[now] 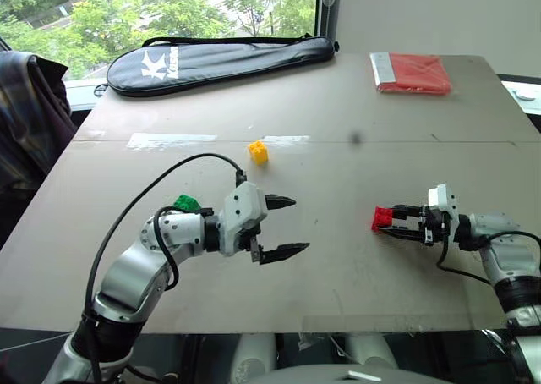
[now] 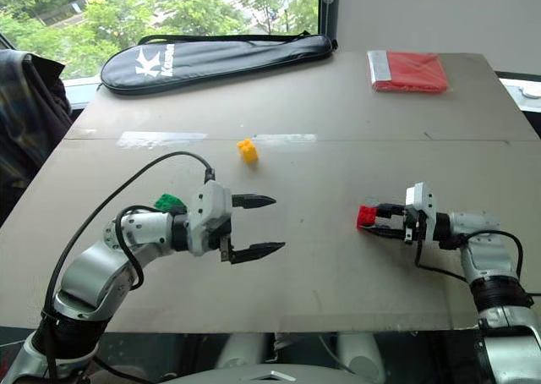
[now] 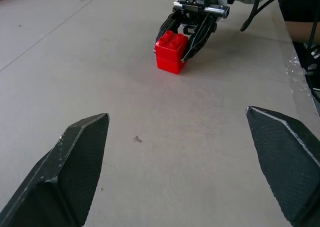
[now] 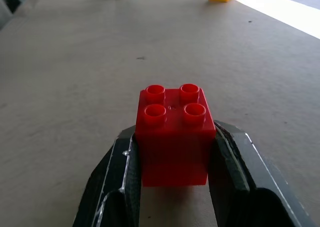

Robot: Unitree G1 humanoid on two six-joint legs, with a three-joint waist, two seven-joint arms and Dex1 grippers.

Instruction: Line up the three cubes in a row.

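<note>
Grey counter [image 1: 338, 257] stands before a window with green trees behind it. Nearest, the left gripper [image 1: 283, 227] hovers over the counter with its jaws spread wide and nothing between them. Level with it on the right side, the right gripper [image 1: 390, 222] points toward the left one, jaws pinching the red cube [image 1: 382, 219], studs up, its base on or just above the counter. The green cube [image 1: 186, 204] sits just behind the left forearm, partly hidden by it. Farther back, near the counter's middle, the yellow cube [image 1: 258, 152] stands alone beside a strip of pale tape [image 1: 169, 140]. All three cubes are well apart. At the far edge lie a black racket bag [image 1: 220, 63] and a red packet [image 1: 412, 73].
</note>
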